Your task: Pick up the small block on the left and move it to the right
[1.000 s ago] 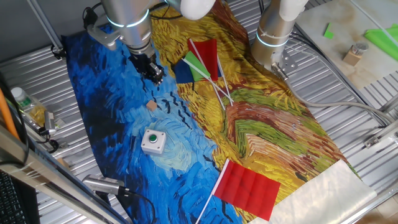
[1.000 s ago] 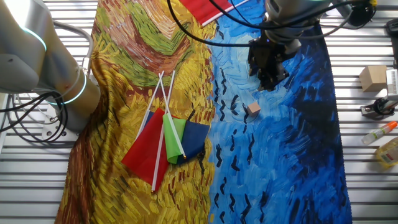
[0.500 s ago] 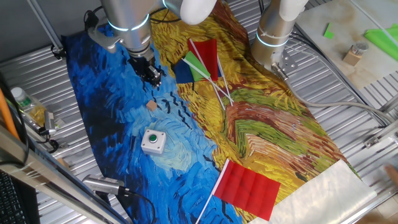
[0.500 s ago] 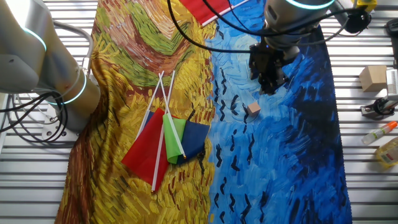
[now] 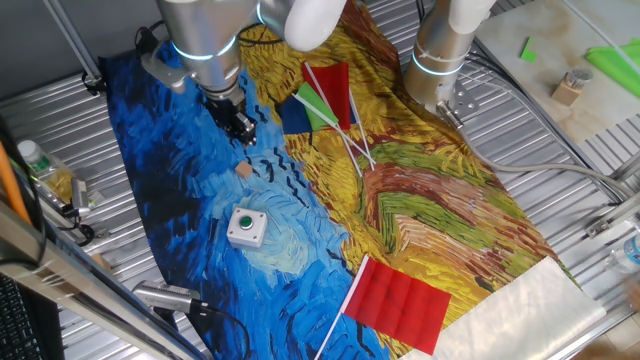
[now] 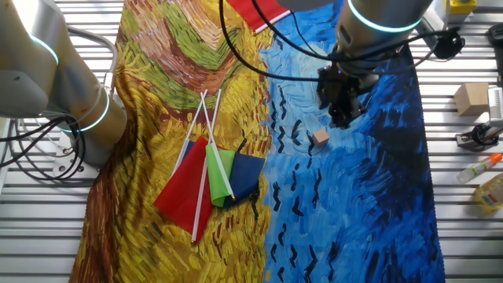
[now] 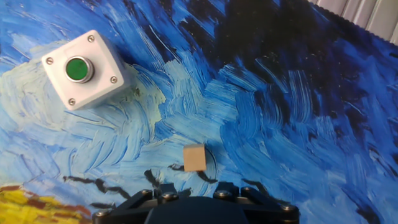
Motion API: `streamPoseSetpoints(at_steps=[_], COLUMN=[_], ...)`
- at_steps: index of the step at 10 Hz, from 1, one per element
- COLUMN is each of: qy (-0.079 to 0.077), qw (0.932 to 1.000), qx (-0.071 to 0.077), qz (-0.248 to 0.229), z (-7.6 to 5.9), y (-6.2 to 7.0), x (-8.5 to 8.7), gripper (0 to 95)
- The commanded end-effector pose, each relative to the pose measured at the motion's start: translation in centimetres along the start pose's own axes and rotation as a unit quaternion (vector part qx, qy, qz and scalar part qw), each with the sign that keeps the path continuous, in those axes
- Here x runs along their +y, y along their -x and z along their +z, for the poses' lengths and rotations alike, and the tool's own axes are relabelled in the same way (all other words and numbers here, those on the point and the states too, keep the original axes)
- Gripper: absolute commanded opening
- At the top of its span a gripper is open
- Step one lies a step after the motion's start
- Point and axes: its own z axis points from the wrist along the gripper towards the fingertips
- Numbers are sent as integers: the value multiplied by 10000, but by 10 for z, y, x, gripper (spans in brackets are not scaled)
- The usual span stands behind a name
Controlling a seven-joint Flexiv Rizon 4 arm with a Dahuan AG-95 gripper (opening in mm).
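The small block (image 5: 243, 171) is a tiny tan wooden cube lying on the blue part of the painted cloth. It also shows in the other fixed view (image 6: 318, 139) and in the hand view (image 7: 194, 158), just ahead of the gripper body at the bottom edge. My gripper (image 5: 240, 125) hangs above the cloth, a little beyond the block and not touching it. In the other fixed view the gripper (image 6: 343, 114) is up and to the right of the block. Its jaws look open and empty. The fingertips show at the bottom edge of the hand view.
A white box with a green button (image 5: 246, 226) sits near the block, also in the hand view (image 7: 83, 70). Small flags (image 5: 320, 100) lie mid-cloth and a red flag (image 5: 400, 300) near the front. A second arm (image 5: 440, 60) stands behind. A wooden block (image 6: 471, 98) and bottles (image 6: 487, 167) lie off the cloth.
My gripper has come lower, nearer the small block. The block has not moved.
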Motion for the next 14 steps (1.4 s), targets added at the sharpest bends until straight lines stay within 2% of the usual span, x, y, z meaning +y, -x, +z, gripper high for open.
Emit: streamPoseSetpoints(at_steps=[1,6,14], qy=[-15,-14,19], qw=[10000,9999,9997], qx=[-69,-150,-239], qz=[-30,-29,0], z=[12,35,63], y=[3,7,10], x=[-1,-2,2], gripper=[380,380,380])
